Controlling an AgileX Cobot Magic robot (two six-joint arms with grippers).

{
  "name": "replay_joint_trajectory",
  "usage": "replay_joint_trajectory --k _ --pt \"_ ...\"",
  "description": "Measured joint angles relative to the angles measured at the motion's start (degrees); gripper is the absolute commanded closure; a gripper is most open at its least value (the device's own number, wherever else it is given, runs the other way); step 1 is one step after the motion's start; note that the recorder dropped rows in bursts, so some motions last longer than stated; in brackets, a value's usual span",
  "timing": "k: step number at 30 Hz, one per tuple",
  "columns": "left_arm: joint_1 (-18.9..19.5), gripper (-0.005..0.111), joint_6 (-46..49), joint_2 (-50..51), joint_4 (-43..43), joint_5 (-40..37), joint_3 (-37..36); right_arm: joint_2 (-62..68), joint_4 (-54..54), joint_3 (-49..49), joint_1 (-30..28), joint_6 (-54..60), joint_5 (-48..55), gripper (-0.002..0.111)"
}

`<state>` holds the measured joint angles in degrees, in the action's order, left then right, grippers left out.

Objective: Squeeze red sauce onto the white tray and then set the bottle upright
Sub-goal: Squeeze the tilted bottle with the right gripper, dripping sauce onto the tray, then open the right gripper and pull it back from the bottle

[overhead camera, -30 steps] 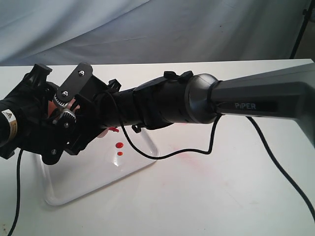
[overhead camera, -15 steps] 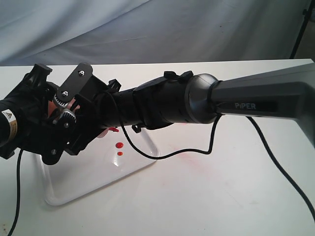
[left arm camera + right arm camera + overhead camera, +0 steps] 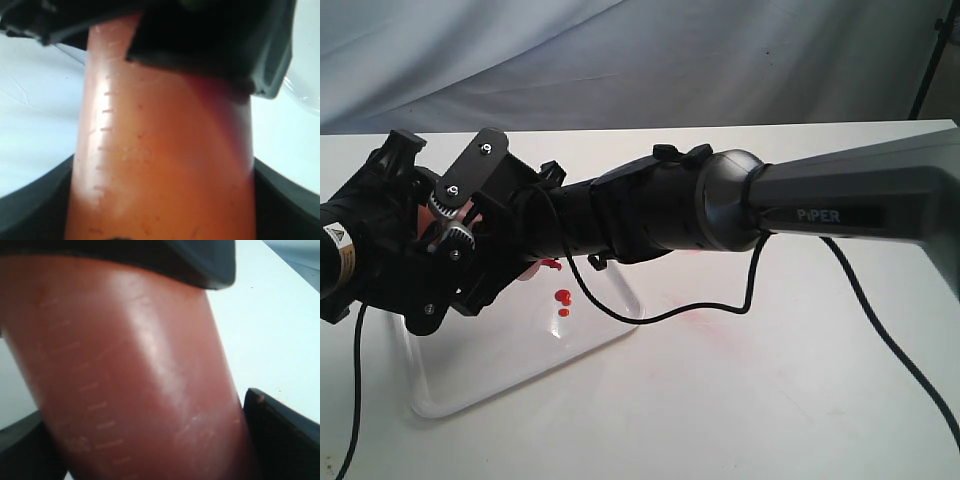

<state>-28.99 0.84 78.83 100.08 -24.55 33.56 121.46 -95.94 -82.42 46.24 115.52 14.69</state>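
The bottle [image 3: 160, 165] fills both wrist views, orange-red and translucent with graduation marks. My left gripper [image 3: 160, 220] is shut on the bottle [image 3: 135, 380], and so is my right gripper [image 3: 150, 450]. In the exterior view both grippers are bunched at the left over the white tray [image 3: 520, 355], the left gripper [image 3: 395, 235] beside the right gripper [image 3: 485, 225]. They hide the bottle except for an orange sliver [image 3: 426, 214] and the red nozzle [image 3: 550, 265] pointing down at the tray. Two small drops of red sauce [image 3: 562, 298] lie on the tray under the nozzle.
The right arm [image 3: 800, 200] stretches across the table from the right edge. Its black cable [image 3: 670, 315] sags onto the table beside the tray. A faint pinkish stain [image 3: 705, 318] marks the tabletop right of the tray. A grey cloth backdrop [image 3: 650, 60] hangs behind.
Neither arm has moved. The upper drop of sauce on the tray looks slightly larger now.
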Motion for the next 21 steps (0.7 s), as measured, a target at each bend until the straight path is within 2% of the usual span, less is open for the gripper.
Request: replay_joint_trajectory --k 4,6,8,9,10,11,12,13,14,21 --pt "0.0 0.107 0.13 0.0 0.0 0.0 0.0 0.0 0.71 0.0 0.0 -0.21 0.0 0.107" --pt "0.0 0.107 0.13 0.0 0.0 0.0 0.0 0.0 0.71 0.0 0.0 -0.21 0.0 0.101" --pt "0.0 0.107 0.13 0.0 0.0 0.0 0.0 0.0 0.71 0.0 0.0 -0.21 0.0 0.087" --pt "0.0 0.107 0.13 0.0 0.0 0.0 0.0 0.0 0.71 0.0 0.0 -0.21 0.0 0.074" --pt "0.0 0.107 0.13 0.0 0.0 0.0 0.0 0.0 0.81 0.0 0.0 -0.21 0.0 0.066" --pt "0.0 0.107 0.13 0.0 0.0 0.0 0.0 0.0 0.96 0.0 0.0 -0.21 0.0 0.05" --pt "-0.08 0.107 0.13 0.0 0.0 0.0 0.0 0.0 1.79 0.0 0.0 -0.32 0.1 0.04" --pt "-0.13 0.107 0.22 0.0 0.0 0.0 0.0 0.0 2.45 -0.1 0.0 -0.47 0.1 0.026" --pt "-0.22 0.107 0.22 0.0 0.0 0.0 0.0 0.0 3.5 -0.32 0.0 -0.68 0.21 0.018" --pt "-0.26 0.107 0.22 0.0 0.0 -0.11 0.0 -0.17 4.6 -0.32 0.0 -0.9 -2.73 0.016"
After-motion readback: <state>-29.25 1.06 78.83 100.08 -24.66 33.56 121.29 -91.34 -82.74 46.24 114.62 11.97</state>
